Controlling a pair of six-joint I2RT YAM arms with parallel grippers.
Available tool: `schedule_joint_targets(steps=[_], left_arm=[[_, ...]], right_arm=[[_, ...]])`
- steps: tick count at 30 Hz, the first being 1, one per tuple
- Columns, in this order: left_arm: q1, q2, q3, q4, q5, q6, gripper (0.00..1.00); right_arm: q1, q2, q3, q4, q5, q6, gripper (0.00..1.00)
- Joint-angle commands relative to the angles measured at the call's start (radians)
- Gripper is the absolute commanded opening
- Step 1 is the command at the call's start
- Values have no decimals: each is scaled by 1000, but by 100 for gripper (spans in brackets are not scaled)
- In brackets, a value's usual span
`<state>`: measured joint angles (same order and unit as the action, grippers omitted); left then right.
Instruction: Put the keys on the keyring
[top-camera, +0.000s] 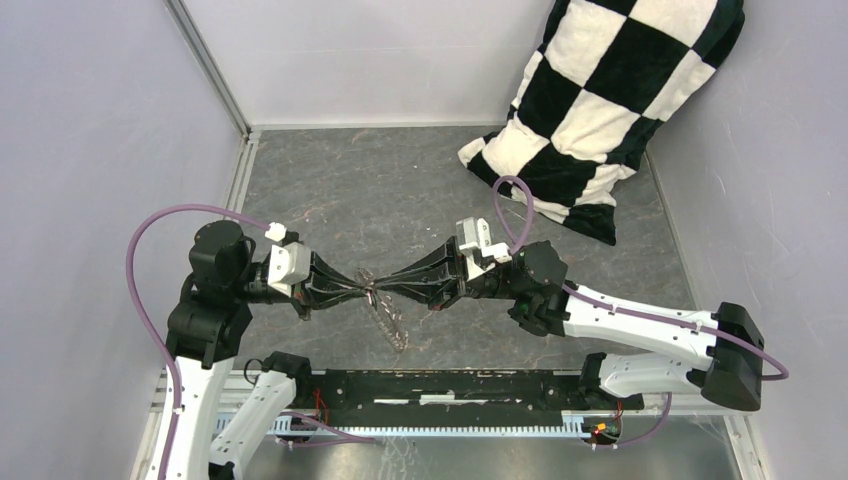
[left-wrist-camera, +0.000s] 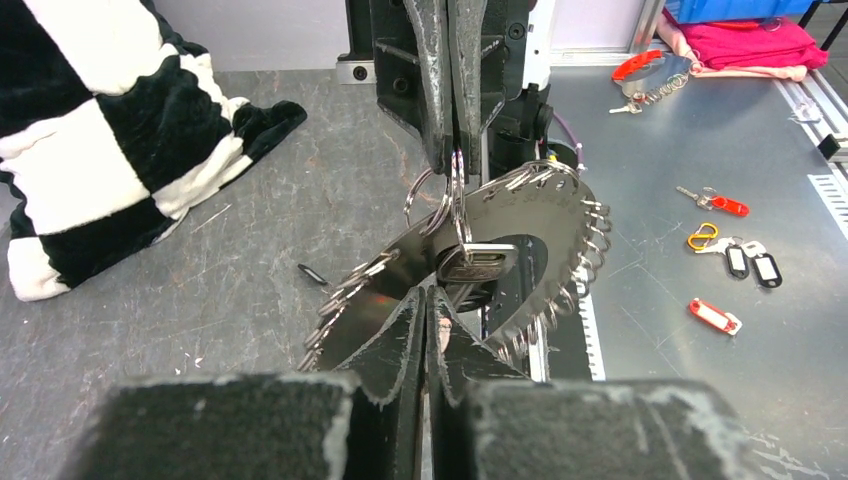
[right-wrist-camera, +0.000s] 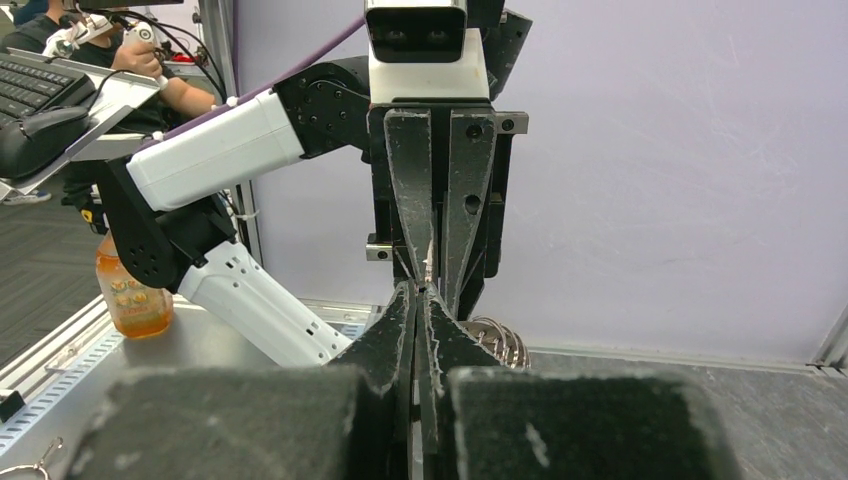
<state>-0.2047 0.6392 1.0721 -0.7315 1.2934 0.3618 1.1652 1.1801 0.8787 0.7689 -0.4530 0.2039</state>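
Left wrist view: the keyring (left-wrist-camera: 520, 205) is held up off the table (left-wrist-camera: 230, 300), tilted, its toothed rim fanned out and its hollow centre turned to the camera. As far as can be made out, it is hung from the right gripper's fingertips, and the left gripper's jaws are pressed all but together. The right gripper (left-wrist-camera: 455, 140) is met tip to tip from the side. Its jaws are fully closed on a small ring (left-wrist-camera: 458, 205), and a key (left-wrist-camera: 478, 264) is hung from that ring right over the hollow.

So the threading step is judged to be in hand: the key is presented but not shown to be on the keyring. A fine move is called for next, with the small ring worked onto the keyring while the right hold is kept steady. A slip would drop the lot.

A black bit (left-wrist-camera: 312, 272) is seen lying on the table to the left. Whether it is the other key cannot be told.

Outward: a grey marbled table, a black-and-white checked pillow (top-camera: 610, 100) in the far right corner, pale walls (top-camera: 100, 120) all round, and a metal sheet (left-wrist-camera: 640, 400) beside the table, strewn with coloured tags (left-wrist-camera: 715, 315).
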Motion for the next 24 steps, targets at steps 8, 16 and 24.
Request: schedule_joint_targets(steps=[8, 16, 24], left_arm=[[-1, 11, 94, -115, -13, 108, 22], [-4, 112, 262, -491, -14, 400, 35], [-4, 122, 229, -449, 9, 358, 38]], right_arm=[[4, -9, -19, 72, 7, -2, 0], [5, -16, -61, 104, 11, 2, 0], [4, -13, -55, 101, 3, -4, 0]])
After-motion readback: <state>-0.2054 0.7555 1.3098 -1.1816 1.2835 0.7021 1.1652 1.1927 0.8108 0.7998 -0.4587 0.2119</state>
